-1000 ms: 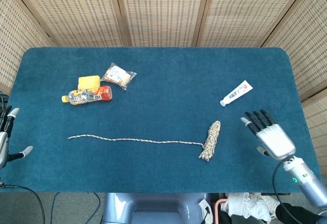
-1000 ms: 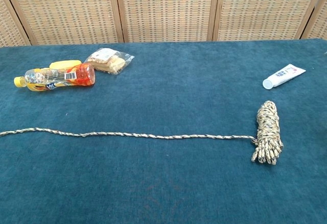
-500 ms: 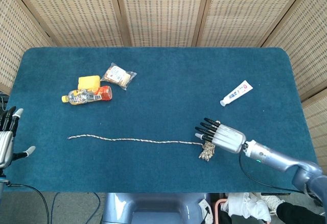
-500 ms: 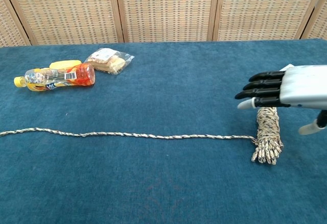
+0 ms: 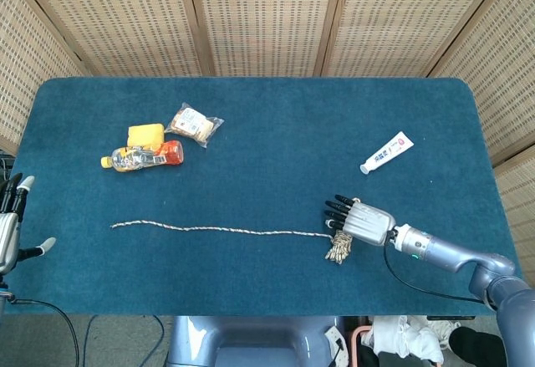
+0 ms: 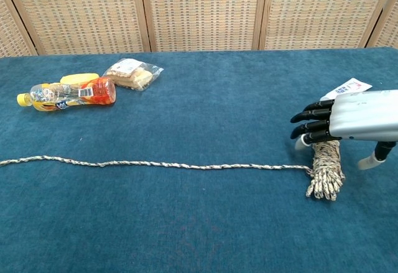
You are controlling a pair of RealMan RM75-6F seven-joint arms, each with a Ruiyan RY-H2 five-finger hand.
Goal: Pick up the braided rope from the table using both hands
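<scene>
The braided rope lies on the blue table (image 5: 276,124), with its bundled coil (image 5: 338,250) (image 6: 325,172) at the right. A single strand (image 5: 217,231) (image 6: 155,164) runs from it far to the left. My right hand (image 5: 361,221) (image 6: 357,119) lies palm down over the top of the coil. Its dark fingers (image 6: 311,124) reach past the coil's left side, the thumb hangs to its right, and nothing is clasped. Over the table's left end my left hand (image 5: 10,225) is held with fingers spread and empty; only the head view shows it.
A drink bottle (image 5: 142,158) (image 6: 68,94), a yellow block (image 5: 145,134) (image 6: 79,78) and a snack packet (image 5: 194,124) (image 6: 132,74) sit at the back left. A white tube (image 5: 387,152) (image 6: 345,89) lies behind the right hand. Wicker screens wall the back.
My right hand swung in from the right edge to above the coil, then sank lower onto its top. The rope and the left hand have stayed put.
</scene>
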